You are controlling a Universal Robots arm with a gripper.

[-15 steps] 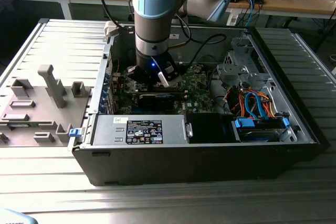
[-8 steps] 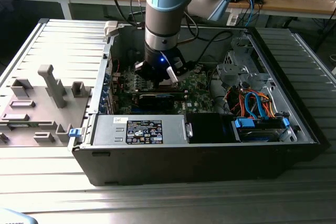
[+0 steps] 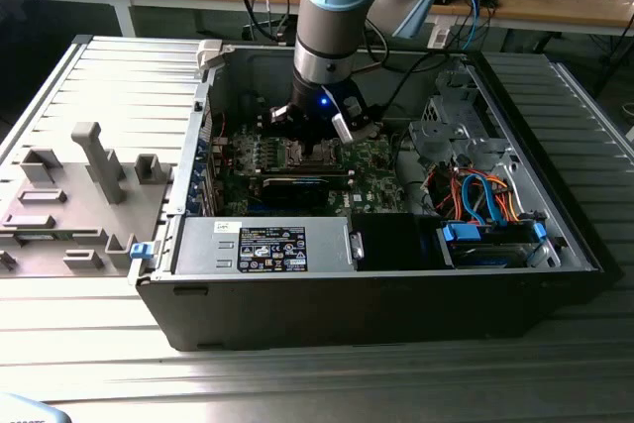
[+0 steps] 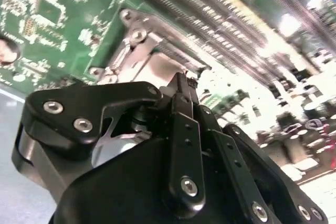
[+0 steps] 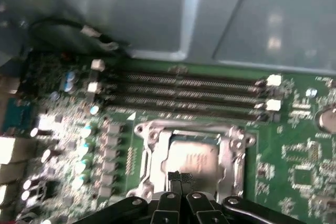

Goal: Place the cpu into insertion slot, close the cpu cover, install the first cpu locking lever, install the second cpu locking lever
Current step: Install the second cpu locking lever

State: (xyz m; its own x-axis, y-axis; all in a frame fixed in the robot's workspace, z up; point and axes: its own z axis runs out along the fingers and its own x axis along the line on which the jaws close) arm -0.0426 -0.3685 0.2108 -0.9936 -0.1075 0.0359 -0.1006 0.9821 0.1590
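The cpu [image 5: 193,157] lies flat in the insertion slot [image 5: 157,156] directly below the claw [image 5: 181,179], its silvery top showing through the window of the cpu cover [image 5: 233,153], which appears folded down around it; the chip looks seated, so the work in hand seems to concern the cover or a locking lever, though no lever can be picked out with certainty. In both wrist views the claw's fingers [image 4: 181,103] come together to a narrow tip just over the near edge of the socket; they look pressed together, and nothing can be seen between them. To do this step well, I judge the tip should bear only on the metal frame or lever, never on the chip's top, and should travel straight, since the socket sits low in a crowded board.

Beyond the claw run the long memory slots [image 5: 184,90]; to one side stand rows of capacitors [image 5: 84,150]. In the exterior view the arm [image 3: 332,7] reaches down into the open computer case [image 3: 396,314]; the power supply [image 3: 263,245] and a tangle of cables [image 3: 475,195] lie near, and the case walls limit sideways room.
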